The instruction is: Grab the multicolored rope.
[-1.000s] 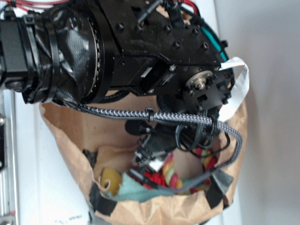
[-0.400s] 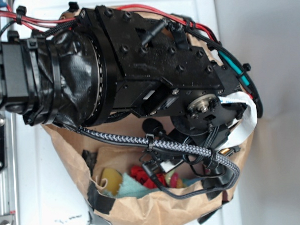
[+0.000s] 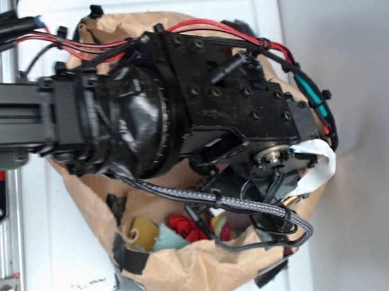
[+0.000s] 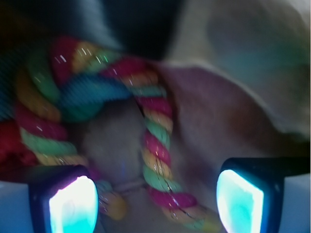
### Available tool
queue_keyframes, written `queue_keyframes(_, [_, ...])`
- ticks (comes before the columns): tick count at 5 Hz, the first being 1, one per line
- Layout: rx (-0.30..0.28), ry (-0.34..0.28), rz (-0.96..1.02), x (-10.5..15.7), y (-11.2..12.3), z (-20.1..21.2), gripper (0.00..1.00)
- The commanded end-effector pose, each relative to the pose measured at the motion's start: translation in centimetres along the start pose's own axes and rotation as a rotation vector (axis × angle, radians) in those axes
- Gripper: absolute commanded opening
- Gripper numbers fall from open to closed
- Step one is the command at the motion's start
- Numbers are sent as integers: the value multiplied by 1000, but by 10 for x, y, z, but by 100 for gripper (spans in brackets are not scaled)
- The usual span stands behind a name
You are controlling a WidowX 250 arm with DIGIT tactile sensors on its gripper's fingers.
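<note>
Up close in the wrist view, the gripper [image 4: 155,199] hangs with its two glowing pads [image 4: 73,204] spread wide, nothing pinched between them. One run of the rope [image 4: 156,155] drops straight down through the gap, nearer the right pad than the left. It is blurred, so I cannot tell whether the right pad touches the strand. Further up, the rope loops left and curls back over itself, red, yellow and green twists, with a teal patch [image 4: 92,97] lying in the bend. Behind and to the right rises the bag wall [image 4: 233,111], pale and folded, close on that side.

From the exterior view, the arm [image 3: 180,114] fills most of the bag [image 3: 186,273], and the crumpled paper rim crowds it all round. The gripper itself is hidden behind the wrist there. A braided sleeve [image 3: 248,206] sags across the mouth. Below it peek bits of rope [image 3: 218,224], a red bundle [image 3: 184,225], a teal cloth [image 3: 169,239] and a yellow lump [image 3: 143,231].

Against a second ago, the arm sits further right and lower in the frame, deeper over the bag, and far less of the rope shows beneath it.
</note>
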State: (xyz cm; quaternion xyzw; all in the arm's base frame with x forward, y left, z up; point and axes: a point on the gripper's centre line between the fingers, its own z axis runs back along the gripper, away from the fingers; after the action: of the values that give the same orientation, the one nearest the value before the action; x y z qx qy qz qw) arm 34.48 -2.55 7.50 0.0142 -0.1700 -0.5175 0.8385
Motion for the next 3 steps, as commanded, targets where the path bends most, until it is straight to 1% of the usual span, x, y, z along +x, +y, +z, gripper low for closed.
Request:
queue_keyframes(1, [34, 6, -34, 22, 13, -14, 100])
queue_keyframes(2, [7, 12, -46, 27, 10, -25, 100])
queue_keyframes(3, [18, 39, -93, 29, 9, -31, 100])
